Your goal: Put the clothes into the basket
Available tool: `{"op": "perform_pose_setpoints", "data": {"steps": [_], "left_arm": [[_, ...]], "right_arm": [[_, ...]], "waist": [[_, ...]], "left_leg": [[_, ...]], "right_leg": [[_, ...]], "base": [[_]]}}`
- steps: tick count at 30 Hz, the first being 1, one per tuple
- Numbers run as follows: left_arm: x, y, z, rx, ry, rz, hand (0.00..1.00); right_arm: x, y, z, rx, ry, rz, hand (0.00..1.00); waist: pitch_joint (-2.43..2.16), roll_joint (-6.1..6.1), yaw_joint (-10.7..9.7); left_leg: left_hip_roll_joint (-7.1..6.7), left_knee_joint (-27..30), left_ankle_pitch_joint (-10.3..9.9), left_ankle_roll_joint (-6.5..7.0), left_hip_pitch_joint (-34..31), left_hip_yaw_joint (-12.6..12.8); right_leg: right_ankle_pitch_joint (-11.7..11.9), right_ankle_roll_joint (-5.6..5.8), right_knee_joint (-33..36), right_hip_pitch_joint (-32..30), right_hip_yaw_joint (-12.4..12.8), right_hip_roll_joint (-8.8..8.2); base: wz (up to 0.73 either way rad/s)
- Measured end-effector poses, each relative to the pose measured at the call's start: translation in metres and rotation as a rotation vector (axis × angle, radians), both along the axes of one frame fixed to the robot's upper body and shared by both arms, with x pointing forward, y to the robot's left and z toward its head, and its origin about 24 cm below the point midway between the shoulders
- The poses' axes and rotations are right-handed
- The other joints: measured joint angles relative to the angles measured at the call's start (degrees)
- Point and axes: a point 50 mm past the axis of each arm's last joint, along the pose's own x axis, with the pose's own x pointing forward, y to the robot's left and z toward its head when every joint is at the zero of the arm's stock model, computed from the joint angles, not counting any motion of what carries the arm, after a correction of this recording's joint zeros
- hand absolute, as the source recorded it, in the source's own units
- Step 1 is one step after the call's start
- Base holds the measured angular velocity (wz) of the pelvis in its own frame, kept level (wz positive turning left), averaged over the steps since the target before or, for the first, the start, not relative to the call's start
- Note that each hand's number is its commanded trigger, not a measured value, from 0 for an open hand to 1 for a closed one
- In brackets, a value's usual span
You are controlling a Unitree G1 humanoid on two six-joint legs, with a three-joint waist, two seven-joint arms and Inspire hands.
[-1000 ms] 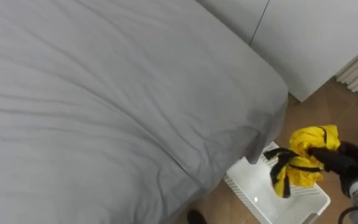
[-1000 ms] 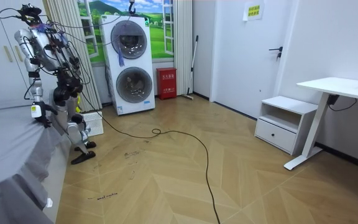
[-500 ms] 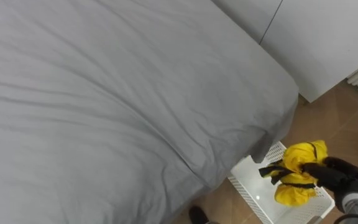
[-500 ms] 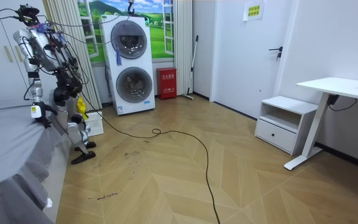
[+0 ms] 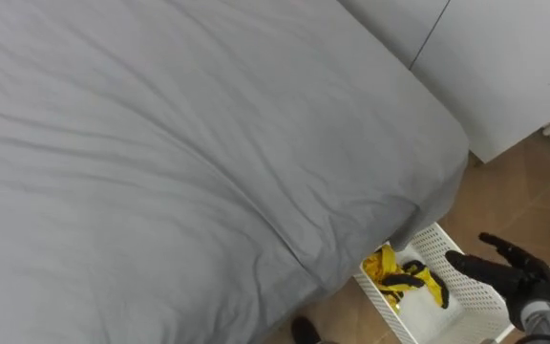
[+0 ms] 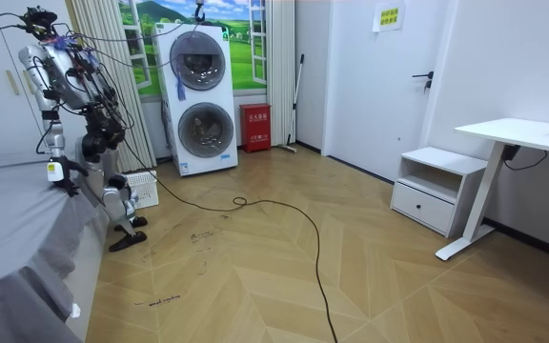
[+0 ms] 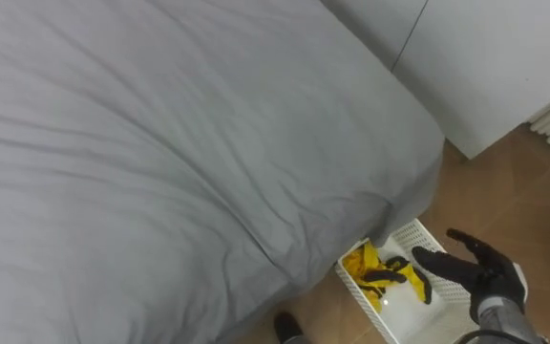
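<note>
In the basket (image 5: 382,298) sits 1 yellow garment (image 5: 404,277), right hand (image 5: 528,283) just above, fingers wide: drop looks done, next I'd pull clear.

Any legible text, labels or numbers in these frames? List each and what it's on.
Small yellow-green sign on the white wall: print too small to read.
Red box beside the stacked white washing machines: markings too small to read.
Grey bedsheet, white plastic basket, yellow garment: no text.

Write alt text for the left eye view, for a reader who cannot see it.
A yellow and black garment lies in a white basket on the floor beside a grey bed. The robot's open right hand hovers over the basket.
</note>
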Motion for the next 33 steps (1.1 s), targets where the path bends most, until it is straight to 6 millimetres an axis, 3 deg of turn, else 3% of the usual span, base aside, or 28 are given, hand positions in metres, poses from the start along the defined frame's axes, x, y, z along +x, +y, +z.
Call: {"op": "perform_pose_setpoints", "data": {"steps": [12, 21, 27, 30, 33], "left_arm": [[0.003, 0.000, 0.001, 0.000, -0.009, -0.006, 0.00], [0.003, 0.003, 0.001, -0.018, -0.011, -0.021, 0.00], [0.004, 0.001, 0.001, -0.022, -0.016, -0.035, 0.00], [0.007, -0.001, 0.002, -0.015, -0.030, -0.077, 0.00], [0.009, 0.000, 0.003, -0.003, -0.042, -0.092, 0.00]], "right_arm": [[-0.003, -0.001, -0.001, -0.005, 0.008, 0.002, 0.00], [-0.008, 0.002, -0.002, 0.006, -0.006, 0.048, 0.00], [-0.010, 0.036, -0.016, 0.085, -0.011, 0.119, 0.00], [-0.007, 0.055, -0.019, 0.152, -0.046, 0.142, 0.00], [-0.003, 0.073, -0.018, 0.187, -0.081, 0.191, 0.00]], "waist": [[0.04, -0.07, -0.1], [0.05, -0.46, 0.3], [-0.14, -1.04, 2.6], [-0.13, -1.52, 3.5], [-0.65, -2.79, 5.7]], "left_leg": [[0.10, 0.4, 0.0, 0.02, 0.1, -1.1], [0.02, 0.4, 0.1, 0.03, 2.0, -4.2], [-0.24, -0.1, 0.2, -0.24, 5.7, -7.2], [-0.65, -0.6, 0.3, -0.42, 8.1, -9.9], [-1.08, -0.8, 0.3, -0.43, 10.0, -12.1]], "right_leg": [[-0.4, -0.10, 0.2, 0.7, -1.5, -0.85], [-0.7, -0.30, -2.0, 4.8, -4.4, -1.09], [-0.9, -0.67, -4.4, 10.7, -7.3, -1.49], [-1.2, -0.69, -6.2, 14.3, -10.0, -2.01], [-1.6, -0.61, -7.2, 17.5, -11.8, -2.30]], "base": [[0.06], [0.17], [0.25], [0.50], [0.37]]}}
